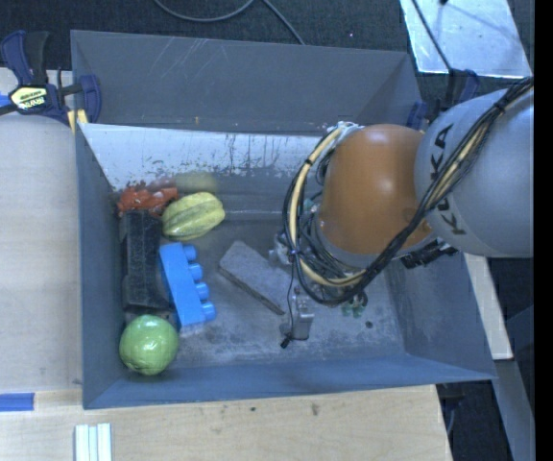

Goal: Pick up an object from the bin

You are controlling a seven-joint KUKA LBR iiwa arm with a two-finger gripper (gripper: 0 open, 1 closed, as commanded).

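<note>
- Grey metal bin (257,377): the loose things sit crowded against the 9 o'clock wall, probably pushed or slid there. The floor from centre to 3 o'clock is left bare for the arm.
- Along that wall, from 11 round to 7 o'clock: a red lumpy toy (142,198), a yellow-green ridged plastic fruit (193,215), a black oblong block (143,262), a blue studded plastic brick (186,284) leaning on the block, and a round green apple (148,344).
- A flat grey slab (250,272) lies alone near centre, slantwise. It is the nearest thing to the gripper (294,329), just beside it at its 10 o'clock.
- Arm pose: it comes in from 3 o'clock, with the orange wrist cover (372,190) and looped cables (305,200) hanging over mid-bin. The gripper points straight down, low over bare floor at about 6 o'clock.
- Gripper spread or pressed together: cannot tell (too small and shadowed). I see nothing carried in it.
- Judgement: no pick made yet, and the slab is the likeliest candidate.
</note>
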